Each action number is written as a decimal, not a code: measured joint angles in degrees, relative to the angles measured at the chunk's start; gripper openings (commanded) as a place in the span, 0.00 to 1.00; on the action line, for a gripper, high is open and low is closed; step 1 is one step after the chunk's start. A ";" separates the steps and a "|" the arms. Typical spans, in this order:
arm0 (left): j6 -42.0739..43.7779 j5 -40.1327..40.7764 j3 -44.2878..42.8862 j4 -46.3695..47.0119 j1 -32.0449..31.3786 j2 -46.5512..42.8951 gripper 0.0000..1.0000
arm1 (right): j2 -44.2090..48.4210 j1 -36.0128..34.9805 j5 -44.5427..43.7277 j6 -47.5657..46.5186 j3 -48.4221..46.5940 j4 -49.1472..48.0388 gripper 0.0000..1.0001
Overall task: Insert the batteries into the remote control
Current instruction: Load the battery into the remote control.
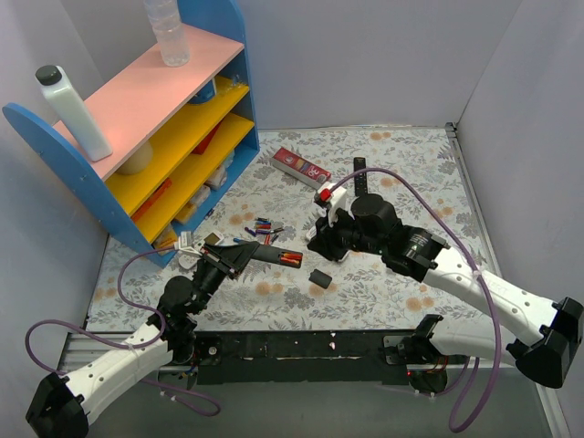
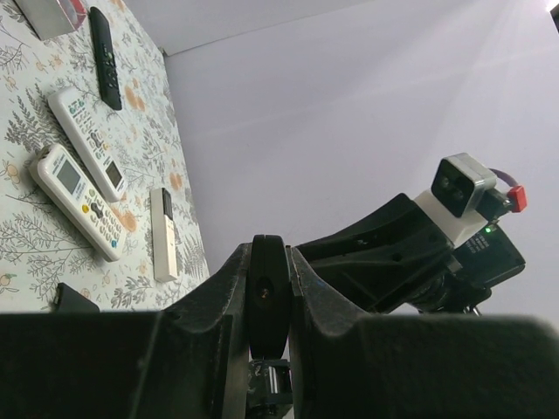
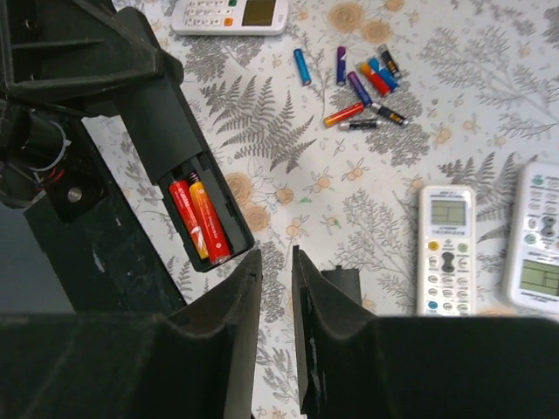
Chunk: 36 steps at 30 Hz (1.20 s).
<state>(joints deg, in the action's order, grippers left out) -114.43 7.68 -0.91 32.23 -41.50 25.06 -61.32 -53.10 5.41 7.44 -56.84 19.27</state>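
Right wrist only: 2 red batteries (image 3: 201,220) in black remote (image 3: 170,140), left fingers (image 2: 223,297) gripping it, right fingers (image 3: 227,323) parted.

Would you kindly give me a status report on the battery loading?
Left gripper shut on dark remote, two batteries seated. Right gripper open, empty. Black cover lies loose nearby; nothing blocking.

Taking my right gripper (image 1: 321,243) as centre in the top view: at 9 o'clock the black remote (image 1: 278,256), held in my left gripper (image 1: 245,255), bars the way. At 6 lies a small black cover (image 1: 319,276), and at 10 are scattered batteries (image 1: 263,226), with the blue shelf (image 1: 137,196) walling off beyond them. The table (image 1: 274,306) lies bare at 7.
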 measured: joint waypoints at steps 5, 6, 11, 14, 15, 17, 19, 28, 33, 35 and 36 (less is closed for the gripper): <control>0.00 -0.24 0.00 0.37 -0.04 0.42 0.00 | 1.88 0.72 3.74 2.56 3.87 -2.16 0.26; 0.00 -0.28 0.00 0.55 -0.04 0.63 0.00 | 2.38 0.92 4.33 2.95 4.28 -2.71 0.26; -0.02 -0.63 0.00 1.31 -0.04 1.57 0.00 | 3.72 1.29 6.86 4.02 5.05 -5.01 0.25; 0.00 -0.76 0.00 1.66 -0.04 1.99 0.00 | 3.72 1.33 8.04 4.46 5.20 -5.99 0.25; 0.00 -0.81 0.00 1.81 -0.04 2.03 0.00 | 3.69 1.33 8.37 4.50 5.20 -6.08 0.25; 0.00 -0.85 0.00 2.10 -0.04 2.05 0.00 | 3.56 1.33 8.83 4.66 5.20 -6.27 0.24; 0.00 -0.85 0.00 2.32 -0.04 2.05 0.00 | 3.37 1.33 9.25 4.72 5.22 -6.36 0.24; 0.00 -0.85 0.00 2.47 -0.04 1.92 0.00 | 2.34 1.36 10.27 5.05 6.12 -6.82 0.19; 0.00 -0.87 0.00 2.49 -0.04 1.73 0.00 | 1.92 1.36 10.84 5.22 6.12 -7.02 0.18; 0.00 -0.90 0.00 2.49 -0.04 1.73 0.00 | 1.90 1.36 11.13 5.29 6.12 -7.10 0.17; -0.02 -0.90 0.00 2.49 -0.04 1.70 0.00 | 1.86 1.36 11.26 5.35 6.12 -7.13 0.16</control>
<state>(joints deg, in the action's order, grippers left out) -114.45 6.79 -0.91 34.72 -41.54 26.76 -59.46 -51.75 16.67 12.80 -50.72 12.14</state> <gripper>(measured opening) 0.160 0.174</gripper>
